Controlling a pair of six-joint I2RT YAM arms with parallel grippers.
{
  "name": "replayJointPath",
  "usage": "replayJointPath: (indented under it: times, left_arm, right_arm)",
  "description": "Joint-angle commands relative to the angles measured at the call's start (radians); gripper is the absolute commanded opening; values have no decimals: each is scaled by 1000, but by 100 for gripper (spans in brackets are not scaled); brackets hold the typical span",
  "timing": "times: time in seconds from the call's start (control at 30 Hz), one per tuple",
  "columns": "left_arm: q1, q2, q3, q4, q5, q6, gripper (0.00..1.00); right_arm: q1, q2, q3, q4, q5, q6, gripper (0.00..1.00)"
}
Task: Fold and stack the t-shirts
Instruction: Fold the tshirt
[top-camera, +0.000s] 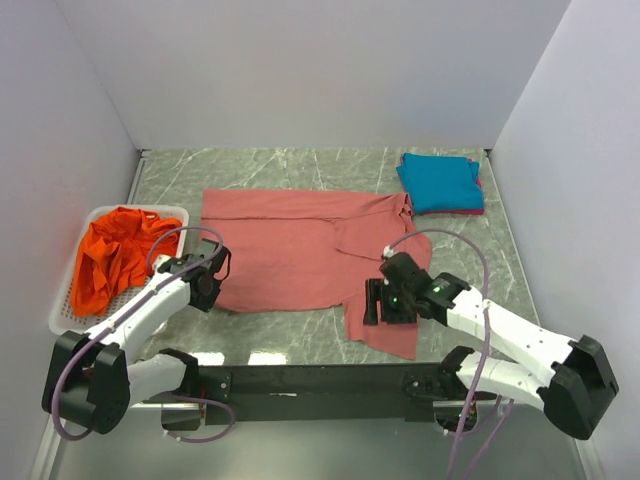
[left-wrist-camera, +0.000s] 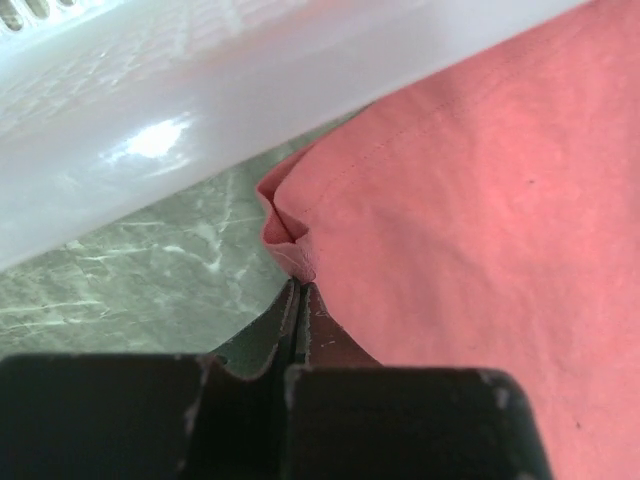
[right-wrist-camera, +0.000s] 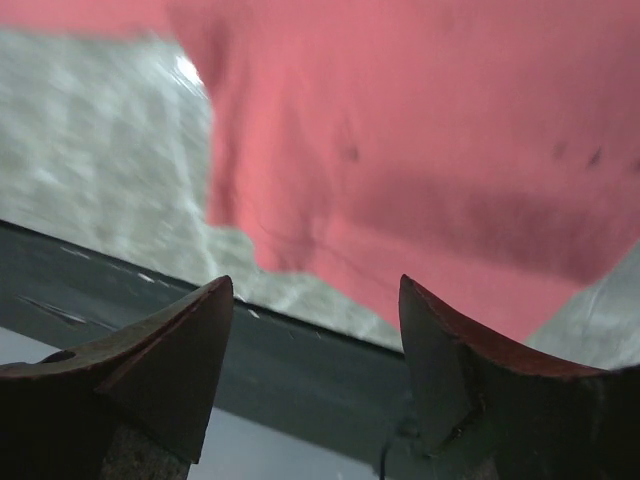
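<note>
Covering the middle of the marbled table (top-camera: 300, 170), the salmon-red t-shirt (top-camera: 290, 250) lies partly folded, its far side turned in over the body. The white basket (top-camera: 62, 312) at left holds the orange t-shirt (top-camera: 115, 255), crumpled and likely next. In the far right corner the teal-blue t-shirt (top-camera: 440, 182) sits folded on the magenta t-shirt (top-camera: 481, 186), whose edge just shows: the stack begun. My right gripper (right-wrist-camera: 315, 285) hangs wide over the near-right sleeve, nothing between its fingers. My left gripper (left-wrist-camera: 300, 300) is pinched tight on the salmon shirt's near-left edge, just beside the basket. No writing readable.

A partly folded t-shirt (top-camera: 290, 255) lies right of the basket (top-camera: 66, 322); folded t-shirts (top-camera: 440, 182) behind-right.
</note>
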Motion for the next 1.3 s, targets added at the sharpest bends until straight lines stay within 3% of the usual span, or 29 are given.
replayJointPath:
  times: [0.0,0.47,0.57,0.67,0.7,0.73,1.0,1.27]
  left_arm:
    - [4,-18,31,-9,-29,22,1]
    - [4,-59,31,-22,-39,10,1]
    - [4,-64,33,-28,-44,9,1]
    - [4,-72,39,-36,-47,6,1]
    - [4,-76,39,-35,-47,9,1]
    - [4,-78,40,-33,-44,10,1]
    - [5,-59,76,-24,-45,26,1]
    - [27,-33,145,5,-62,53,1]
  right_arm:
    - [67,31,-27,-101,44,108,73]
    - [115,270,-64,-43,107,160,64]
    - [117,302,-59,-46,135,175,57]
    - [115,302,-46,-64,164,186,36]
    - [115,301,-41,-70,173,186,24]
    - [115,292,-36,-81,184,184,20]
    - [52,264,100,-181,296,105,0]
    - [-112,258,290,-199,274,-53,0]
